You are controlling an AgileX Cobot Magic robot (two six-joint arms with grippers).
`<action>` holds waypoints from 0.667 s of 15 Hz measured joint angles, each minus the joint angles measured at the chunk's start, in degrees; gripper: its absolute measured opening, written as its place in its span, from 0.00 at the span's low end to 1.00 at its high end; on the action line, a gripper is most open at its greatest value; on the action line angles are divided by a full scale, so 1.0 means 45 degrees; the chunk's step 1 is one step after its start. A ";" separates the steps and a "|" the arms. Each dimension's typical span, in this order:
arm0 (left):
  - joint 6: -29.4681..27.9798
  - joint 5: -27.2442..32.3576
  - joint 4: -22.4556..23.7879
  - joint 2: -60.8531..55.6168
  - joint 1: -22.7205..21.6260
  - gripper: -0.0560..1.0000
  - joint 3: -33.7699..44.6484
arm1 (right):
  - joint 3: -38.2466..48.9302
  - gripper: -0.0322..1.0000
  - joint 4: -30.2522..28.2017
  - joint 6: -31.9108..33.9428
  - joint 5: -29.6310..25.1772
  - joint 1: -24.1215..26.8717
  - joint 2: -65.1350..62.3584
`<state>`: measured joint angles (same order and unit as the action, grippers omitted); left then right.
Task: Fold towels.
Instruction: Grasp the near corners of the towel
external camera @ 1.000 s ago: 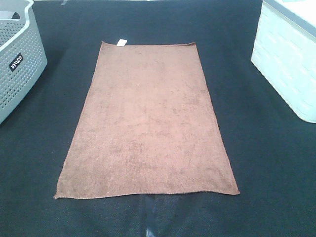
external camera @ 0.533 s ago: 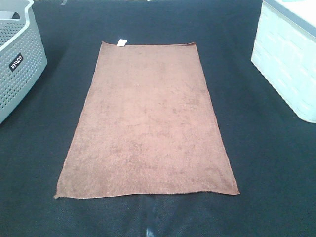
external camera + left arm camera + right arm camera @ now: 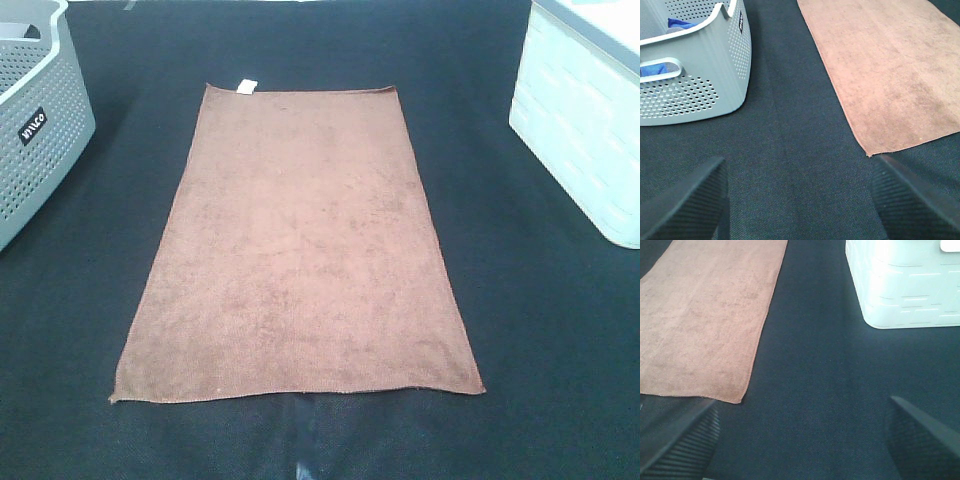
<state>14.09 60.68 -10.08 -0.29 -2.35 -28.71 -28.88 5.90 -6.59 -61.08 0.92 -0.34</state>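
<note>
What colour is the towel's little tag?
White tag on the brown towel; clearest in the high view.

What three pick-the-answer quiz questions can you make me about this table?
1. The tag sits on the towel's:
A) near edge
B) far edge
C) middle

2. The towel is:
A) brown
B) blue
C) green

3. The towel is:
A) rolled up
B) folded in half
C) spread flat

Answers:
1 B, the white tag pokes out of the short edge farthest from the robot.
2 A, the whole cloth looks brown in every view.
3 C, all four edges show and no part lies doubled over.
</note>
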 joint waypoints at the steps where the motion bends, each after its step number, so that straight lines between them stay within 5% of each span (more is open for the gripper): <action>1: 0.0000 0.0000 0.0000 0.0000 0.0000 0.77 0.0000 | 0.0000 0.84 0.0000 0.0000 0.0000 0.0000 0.0000; 10: 0.0000 0.0000 0.0000 0.0000 0.0000 0.77 0.0000 | 0.0000 0.84 0.0000 0.0000 0.0000 0.0000 0.0000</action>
<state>14.09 60.68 -10.08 -0.29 -2.35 -28.71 -28.88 5.90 -6.59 -61.08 0.92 -0.34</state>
